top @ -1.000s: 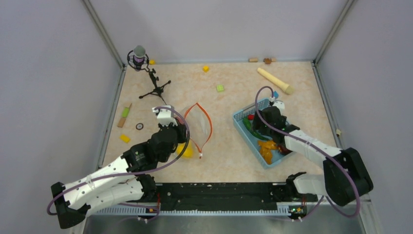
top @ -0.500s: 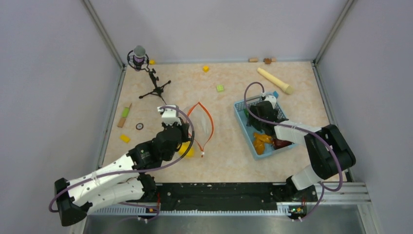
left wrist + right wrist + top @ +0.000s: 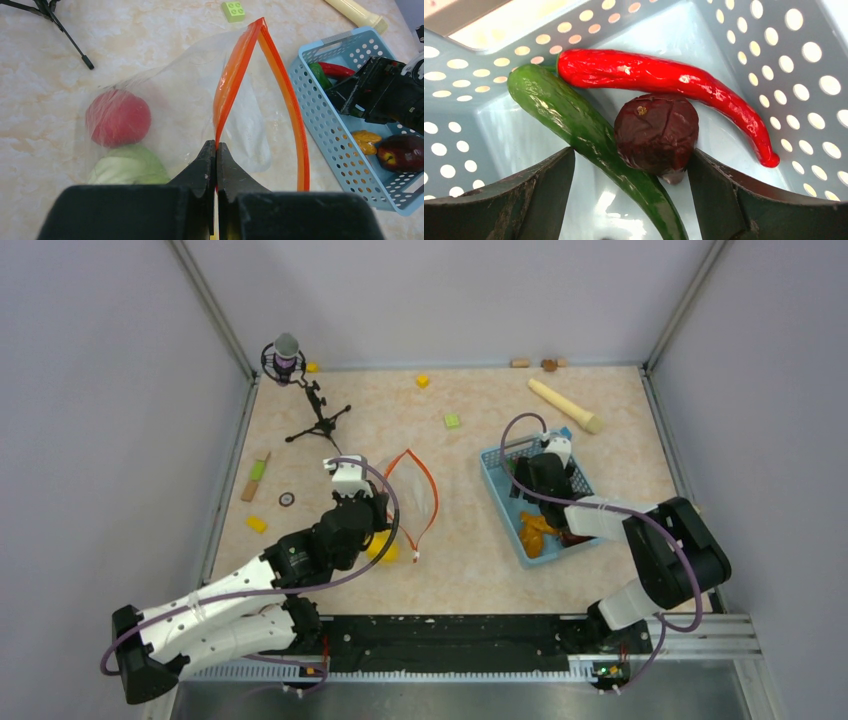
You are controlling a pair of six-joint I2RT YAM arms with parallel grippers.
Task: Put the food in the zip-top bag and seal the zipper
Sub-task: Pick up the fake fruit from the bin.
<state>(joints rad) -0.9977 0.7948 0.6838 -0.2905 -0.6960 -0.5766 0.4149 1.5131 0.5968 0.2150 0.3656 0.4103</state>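
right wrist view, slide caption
Open right claw around a dark red piece, beside green cucumber and red chili, in blue basket

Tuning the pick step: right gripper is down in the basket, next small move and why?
Probably close the right gripper on the dark red fruit: it sits between the open jaws in the blue basket, though the green cucumber beside it may get pinched too. The left gripper holds the bag open by its zipper.
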